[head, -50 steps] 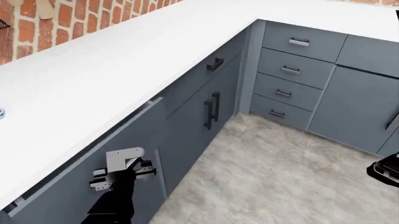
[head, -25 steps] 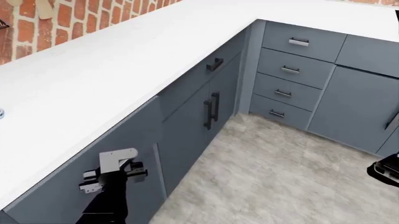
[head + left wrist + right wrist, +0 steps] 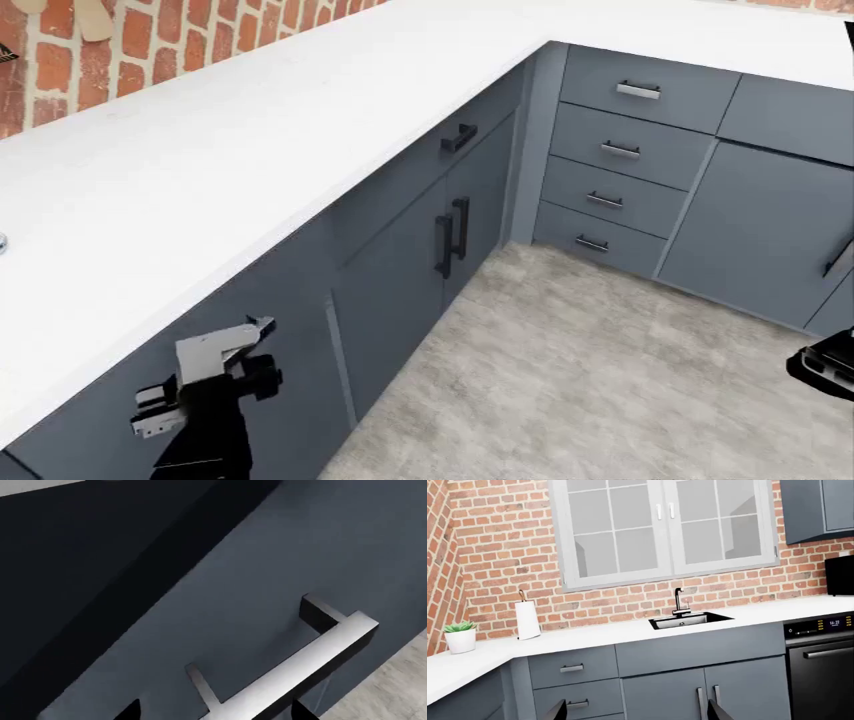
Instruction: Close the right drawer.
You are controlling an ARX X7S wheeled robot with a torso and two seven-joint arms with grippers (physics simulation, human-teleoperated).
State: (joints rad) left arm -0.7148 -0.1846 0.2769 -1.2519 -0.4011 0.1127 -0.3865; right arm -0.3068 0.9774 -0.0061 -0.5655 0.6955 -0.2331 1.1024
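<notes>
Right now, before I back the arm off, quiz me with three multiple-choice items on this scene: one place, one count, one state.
1. Where is the left gripper?
A. Above the countertop
B. In front of the right drawer
C. At the stacked narrow drawers

2. How many stacked narrow drawers does the head view show?
A. Two
B. Four
C. Six

3. The right drawer is:
A. Wide open
B. Removed
C. Shut

1 B: the left gripper faces the right drawer, below the countertop.
2 B: the stacked narrow drawers show four silver handles.
3 C: its front sits flush, with no gap.
</notes>
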